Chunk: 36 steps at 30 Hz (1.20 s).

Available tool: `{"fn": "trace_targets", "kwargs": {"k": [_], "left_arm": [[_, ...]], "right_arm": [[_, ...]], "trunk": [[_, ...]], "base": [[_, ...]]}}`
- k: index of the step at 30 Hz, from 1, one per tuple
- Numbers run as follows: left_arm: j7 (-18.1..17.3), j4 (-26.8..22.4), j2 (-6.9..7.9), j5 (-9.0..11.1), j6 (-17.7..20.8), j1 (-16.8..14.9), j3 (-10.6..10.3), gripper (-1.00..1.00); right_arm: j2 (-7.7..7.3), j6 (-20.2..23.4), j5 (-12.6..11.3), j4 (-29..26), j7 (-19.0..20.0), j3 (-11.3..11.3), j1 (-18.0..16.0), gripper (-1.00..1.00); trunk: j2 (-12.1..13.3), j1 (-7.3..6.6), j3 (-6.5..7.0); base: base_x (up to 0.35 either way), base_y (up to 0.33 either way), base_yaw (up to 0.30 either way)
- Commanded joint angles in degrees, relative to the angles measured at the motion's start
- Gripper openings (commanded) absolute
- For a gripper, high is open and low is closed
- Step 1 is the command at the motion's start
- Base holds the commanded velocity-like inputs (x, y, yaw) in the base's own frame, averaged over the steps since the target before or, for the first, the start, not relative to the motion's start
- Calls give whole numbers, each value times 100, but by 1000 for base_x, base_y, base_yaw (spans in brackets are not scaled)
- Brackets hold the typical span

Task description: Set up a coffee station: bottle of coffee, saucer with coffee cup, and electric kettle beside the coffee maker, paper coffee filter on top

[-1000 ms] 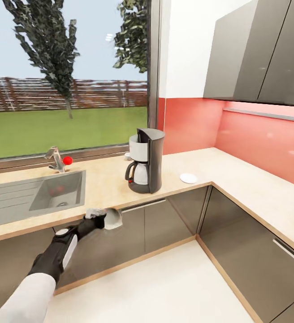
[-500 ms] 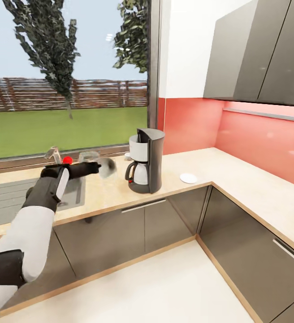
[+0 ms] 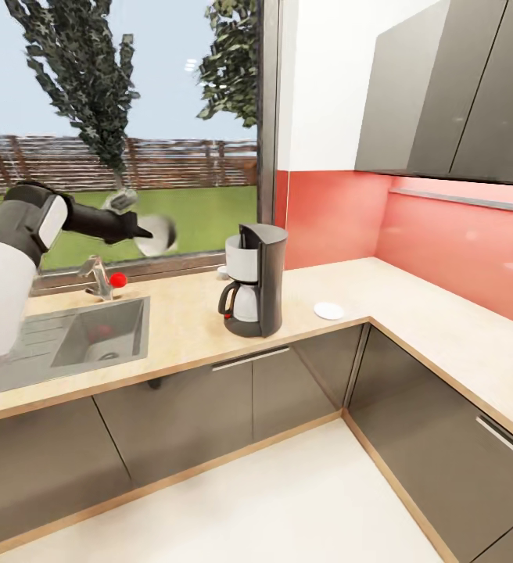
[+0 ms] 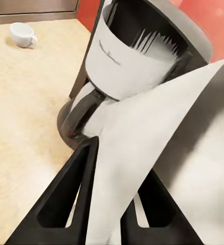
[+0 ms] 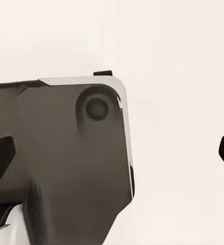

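The left gripper (image 3: 141, 231), clenched on the paper coffee filter (image 3: 156, 234), hangs high above the kitchen countertop (image 3: 186, 320) between the sink (image 3: 61, 340) and the coffee maker (image 3: 255, 279). The machine stands near the worktop's front edge, with the saucer (image 3: 328, 310) beside it toward the inner corner and the coffee cup (image 4: 22, 34) behind it by the window edge. The right gripper (image 5: 112, 153) has its fingertips spread wide, released.

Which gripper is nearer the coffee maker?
Left. The left gripper holds the paper coffee filter up beside the coffee maker; the right gripper's tips hang over pale floor.

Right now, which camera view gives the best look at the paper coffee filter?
The left wrist view: the paper coffee filter is large and sharp there, pinched in the left gripper, above the coffee maker. The head view shows it small and blurred against the window.
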Motion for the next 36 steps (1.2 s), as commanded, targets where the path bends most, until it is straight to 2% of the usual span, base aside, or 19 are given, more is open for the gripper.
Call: {"fn": "trace_targets", "kwargs": {"k": [1, 2, 3, 6, 8, 9, 10, 11, 13, 15, 18, 21, 24, 25, 26, 27, 29, 36], "left_arm": [[-216, 63, 22, -53, 66, -132, -283, -100], [-405, 106, 43, -54, 104, -257, -562, -100], [-499, 123, 53, -55, 117, -318, -703, -100], [-1124, 183, 105, -54, 187, -704, -1538, -100], [-1661, 233, 118, -56, 228, -934, -2112, -100], [-1804, 266, 120, -56, 232, -983, -2278, -100], [-2227, 414, 121, -56, 233, -1112, -2820, -100], [-2362, 472, 121, -56, 230, -1155, -3012, -100], [-2905, 682, 121, -56, 217, -1325, -3746, -100], [-3411, 821, 120, -61, 203, -1544, -4344, -100], [-3898, 941, 116, -92, 186, -2040, -4993, -100], [-4081, 1001, 99, -140, 170, -2579, -5409, -100], [-4458, 1009, 94, -207, 121, -2836, -5839, -100], [-4515, 976, 85, -278, 45, -2868, -6150, -100], [-4515, 942, 73, -408, -125, -2859, -6658, -100], [-4515, 934, 70, -447, -207, -2848, -6841, -100], [-4515, 924, 64, -479, -297, -2839, -6994, -100], [-4515, 909, 26, -473, -321, -2832, -7031, -100]], "right_arm": [[2, -20, -40, 1, 9, -14, -3, 100], [2, -20, -40, 1, 12, -14, -3, 100], [2, -20, -40, 1, 14, -14, -3, 100], [6, -20, -40, 1, 20, -14, -3, 100], [9, -20, -40, 4, 21, -14, -3, 100], [10, -20, -40, 6, 21, -12, -3, 100], [11, -20, -36, 8, 22, -10, -3, 100], [11, -20, -35, 8, 22, -9, -3, 100], [11, -20, -33, 9, 22, -6, -3, 100], [12, -20, -31, 15, 22, -5, -3, 100], [12, -20, -31, 18, 20, -5, -3, 100], [5, -20, -35, 20, 11, -10, -3, 100], [3, -20, -38, 19, 6, -13, -3, 100], [3, -20, -39, 19, 5, -13, -3, 100], [3, -20, -35, 19, 5, -13, -3, 100], [3, -20, -33, 19, 0, -12, -3, 100], [3, -20, -35, 19, -2, -13, -3, 100], [-5, -20, -32, 25, -23, -14, -3, 100]], "trunk": [[-11, 4, -13], [-11, 4, -13], [-11, 4, -13], [-11, 4, -13], [-11, 4, -13], [-11, 4, -13], [-11, 4, -13], [-11, 4, -13], [-11, 4, -13], [-11, 4, -13], [-11, 4, -13], [-11, 4, -13], [-11, 4, -13], [-11, 4, -13], [-11, 4, -13], [-11, 4, -13], [-11, 4, -13], [-11, 4, -13]], "base": [[0, 0, 0], [0, 0, 0], [0, 0, 0], [0, 0, 0], [0, 0, 0], [0, 0, 0], [0, 0, 0], [0, 0, 0], [0, 0, 0], [0, 0, 0], [0, 0, 0], [0, 0, 0], [0, 0, 0], [0, 0, 0], [0, 0, 0], [0, 0, 0], [0, 0, 0], [193, 0, 0]]}}
